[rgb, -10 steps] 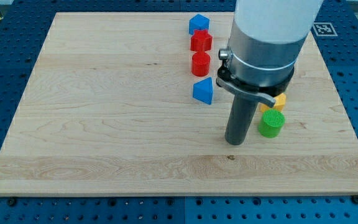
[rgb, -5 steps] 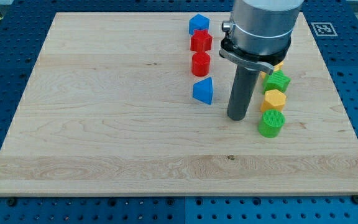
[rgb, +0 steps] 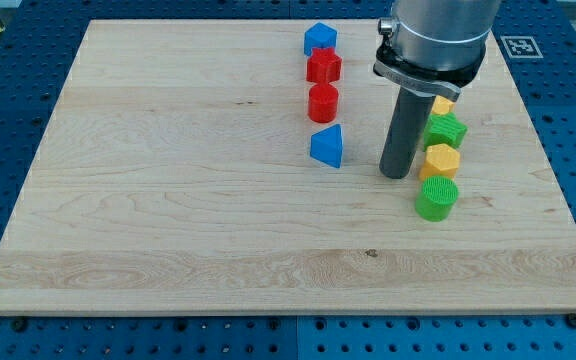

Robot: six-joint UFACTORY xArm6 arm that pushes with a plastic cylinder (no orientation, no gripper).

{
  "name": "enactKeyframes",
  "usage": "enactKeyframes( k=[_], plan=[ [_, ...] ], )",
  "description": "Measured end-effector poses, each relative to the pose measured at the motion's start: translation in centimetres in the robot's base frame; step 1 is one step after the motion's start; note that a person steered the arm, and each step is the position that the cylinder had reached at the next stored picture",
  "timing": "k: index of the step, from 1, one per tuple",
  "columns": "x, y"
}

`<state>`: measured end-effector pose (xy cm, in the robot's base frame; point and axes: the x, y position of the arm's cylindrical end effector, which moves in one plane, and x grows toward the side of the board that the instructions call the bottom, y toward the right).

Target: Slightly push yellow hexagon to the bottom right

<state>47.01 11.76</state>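
Note:
The yellow hexagon (rgb: 441, 160) lies on the wooden board (rgb: 168, 200) at the view's right, between a green star-shaped block (rgb: 445, 130) above it and a green cylinder (rgb: 436, 198) below it. My tip (rgb: 397, 175) rests on the board just left of the yellow hexagon, with a small gap that I cannot tell is closed or not. Another yellow block (rgb: 442, 104) is partly hidden behind the arm, above the green star.
Left of my tip stands a column of blocks: a blue pentagon-like block (rgb: 320, 39), a red star-shaped block (rgb: 323, 67), a red cylinder (rgb: 323, 102) and a blue triangular block (rgb: 327, 146). The board's right edge lies beyond the green blocks.
My tip has slid toward the back of the board, from just left of the green cylinder to beside the yellow hexagon. The blocks have not moved.

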Motion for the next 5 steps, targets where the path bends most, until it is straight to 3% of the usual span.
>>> enactKeyframes(
  k=[5],
  plan=[
    [1.0,2.0]
  ],
)
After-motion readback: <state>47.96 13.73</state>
